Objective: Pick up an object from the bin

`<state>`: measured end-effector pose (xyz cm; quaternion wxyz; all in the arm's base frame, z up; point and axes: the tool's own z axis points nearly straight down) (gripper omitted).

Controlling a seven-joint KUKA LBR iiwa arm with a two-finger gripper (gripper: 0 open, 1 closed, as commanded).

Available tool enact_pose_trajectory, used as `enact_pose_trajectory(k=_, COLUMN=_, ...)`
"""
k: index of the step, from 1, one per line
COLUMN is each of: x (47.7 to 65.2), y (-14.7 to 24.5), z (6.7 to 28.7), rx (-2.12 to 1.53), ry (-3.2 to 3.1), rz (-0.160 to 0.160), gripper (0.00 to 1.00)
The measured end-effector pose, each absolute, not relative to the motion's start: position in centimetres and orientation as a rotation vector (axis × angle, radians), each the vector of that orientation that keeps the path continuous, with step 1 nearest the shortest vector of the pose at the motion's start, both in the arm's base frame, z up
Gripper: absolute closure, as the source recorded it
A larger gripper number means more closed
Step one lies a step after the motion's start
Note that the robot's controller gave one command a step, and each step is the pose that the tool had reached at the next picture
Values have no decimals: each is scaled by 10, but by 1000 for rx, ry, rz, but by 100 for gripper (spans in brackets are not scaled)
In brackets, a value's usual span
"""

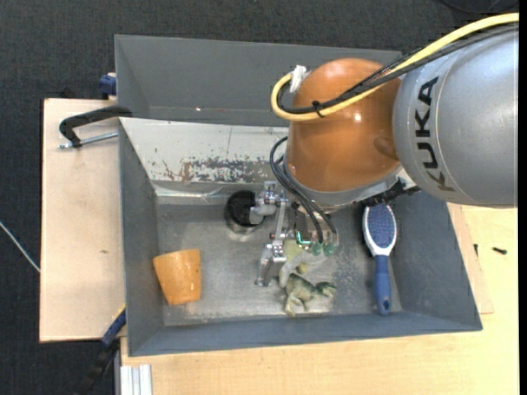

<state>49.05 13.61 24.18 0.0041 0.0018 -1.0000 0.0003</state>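
My gripper [273, 260] hangs below the arm's orange cover in the middle of the bin, low near the floor. Just under and to the right of it lies a crumpled green-and-tan soft toy [306, 291], close to the bin's front wall; its upper end reaches up against the gripper. A small black round thing [240, 208] sits just to the gripper's upper left, near the back wall. The cover hides the top of the gripper.
An orange cup [179, 276] lies on its side at the front left. A blue-handled brush with a white head [380, 249] lies along the right wall. The arm and its orange cover block the bin's back right.
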Motion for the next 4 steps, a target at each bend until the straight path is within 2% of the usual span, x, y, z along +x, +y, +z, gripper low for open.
enact_pose_trajectory(k=1, x=509, y=60, z=147, rx=-134, ry=-3132, rz=5, gripper=0)
enact_pose_trajectory(k=2, x=545, y=19, z=70, rx=-239, ry=-3138, rz=-5, gripper=0)
enact_pose_trajectory(k=3, x=545, y=20, z=73, rx=-232, ry=-3140, rz=-5, gripper=100)
enact_pose_trajectory(k=4, x=550, y=28, z=212, rx=135, ry=-3152, rz=-1, gripper=100)
